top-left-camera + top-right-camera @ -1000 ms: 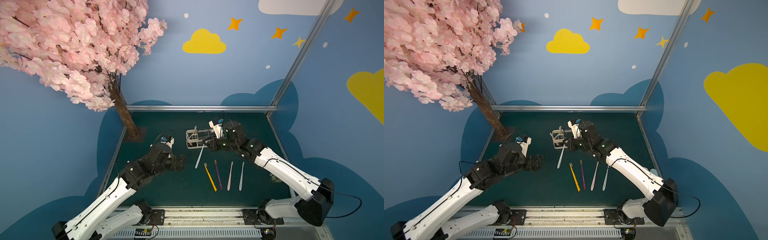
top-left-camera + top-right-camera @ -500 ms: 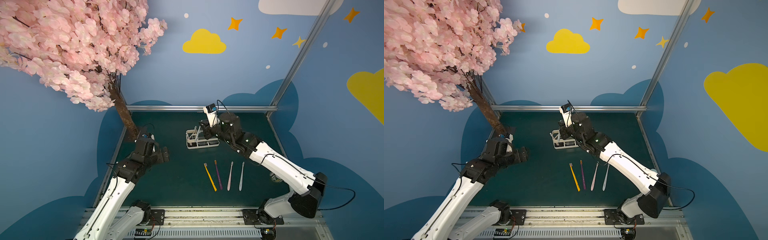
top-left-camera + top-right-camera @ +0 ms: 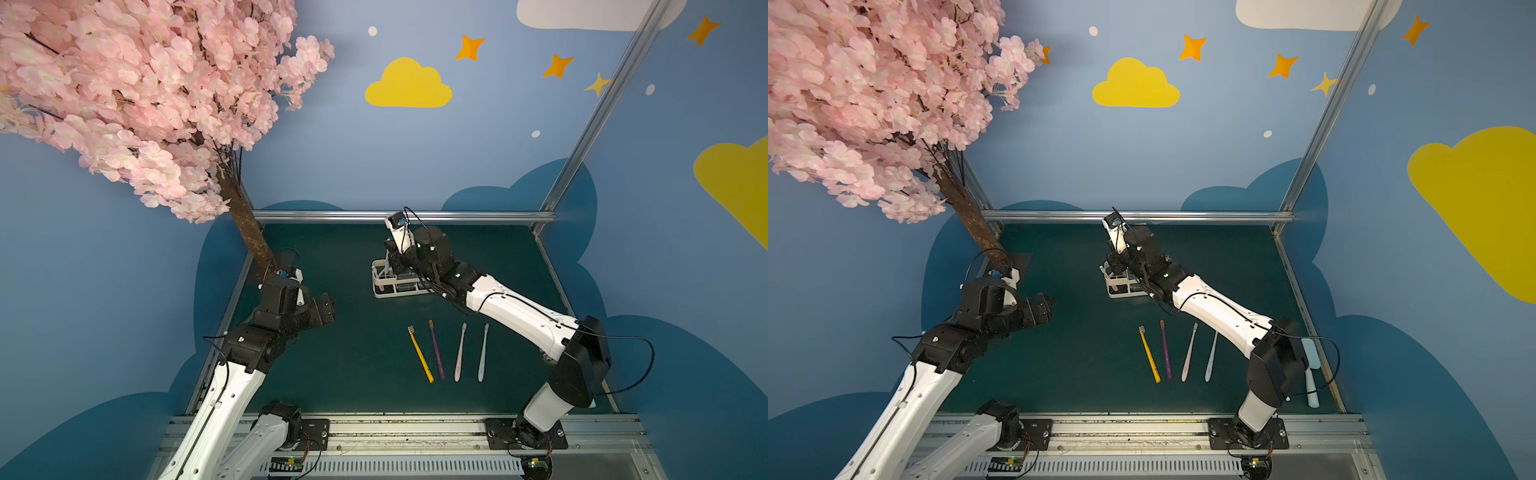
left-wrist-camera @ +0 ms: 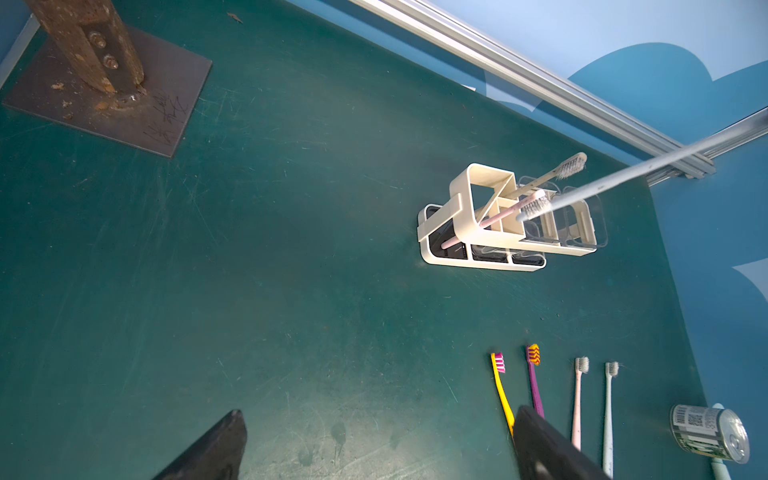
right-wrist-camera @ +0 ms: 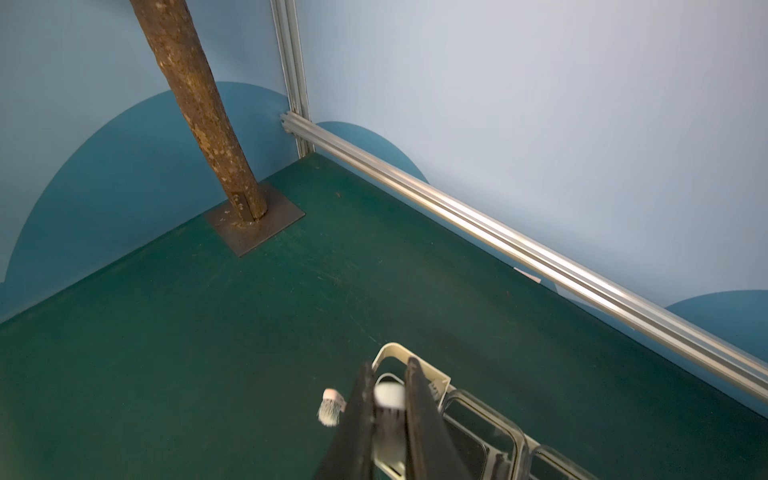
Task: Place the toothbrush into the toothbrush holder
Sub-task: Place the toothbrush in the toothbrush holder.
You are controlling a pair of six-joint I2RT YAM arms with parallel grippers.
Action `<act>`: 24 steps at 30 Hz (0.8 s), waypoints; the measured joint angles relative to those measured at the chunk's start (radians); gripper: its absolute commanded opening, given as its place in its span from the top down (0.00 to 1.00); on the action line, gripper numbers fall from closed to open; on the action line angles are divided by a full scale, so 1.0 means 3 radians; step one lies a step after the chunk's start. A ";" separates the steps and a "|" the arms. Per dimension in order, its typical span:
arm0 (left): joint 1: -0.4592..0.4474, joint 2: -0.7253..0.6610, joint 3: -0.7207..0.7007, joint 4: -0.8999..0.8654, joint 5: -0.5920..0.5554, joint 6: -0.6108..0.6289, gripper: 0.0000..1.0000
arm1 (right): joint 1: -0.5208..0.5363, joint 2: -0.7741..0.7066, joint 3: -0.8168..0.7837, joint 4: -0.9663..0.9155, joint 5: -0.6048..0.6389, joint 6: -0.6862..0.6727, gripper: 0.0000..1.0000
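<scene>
Toothbrush [image 4: 648,168] in play is the pale grey-white one. My right gripper [image 5: 388,372] has its fingers pinched tight on the handle, holding it slanted in the air. Its lower end sits right over the slot section of the toothbrush holder [image 4: 461,195]. I can't tell from here whether the tip is inside a slot or just above it. The holder stands a bit toward 12 o'clock from the middle of the green mat [image 3: 357,374].

Counting time. Two brushes already lean in the slot section, a beige brush [image 4: 540,180] and a pink-handled brush [image 4: 490,220]. The pink one's head is just beside the end of the one I'm holding, so it's crowded in there. Two clear cups [image 4: 592,216] fill the rest of the holder. Four more brushes lie flat in a row at about 5 o'clock from the holder, heads toward 12: yellow brush [image 3: 421,355], purple brush [image 3: 436,350], pale pink brush [image 3: 460,352] and pale blue-grey brush [image 3: 483,352].

My left gripper [image 4: 379,412] is out at 9 o'clock from the holder, fingers spread wide and holding nothing. One tree trunk [image 3: 249,232] stands on a metal plate [image 4: 174,83] in the 11 o'clock corner. One tin can [image 4: 710,432] sits at the 4 o'clock edge, with a pale blue stick-shaped thing [image 3: 1311,357] beside it. In both top views my right arm [image 3: 519,311] covers much of the holder.
</scene>
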 measured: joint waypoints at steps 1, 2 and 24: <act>0.0010 -0.0006 0.0000 0.0005 0.0025 0.0000 0.00 | -0.0008 0.0010 0.0000 0.0041 0.0003 -0.0013 1.00; 0.0017 -0.0010 0.0000 0.0009 0.0039 0.0000 0.00 | -0.0013 0.0020 0.0000 0.0074 0.0009 -0.0019 1.00; 0.0153 -0.0033 -0.0029 0.0098 0.0263 -0.0003 0.00 | -0.0052 0.0064 -0.0533 0.0610 0.0170 0.0075 1.00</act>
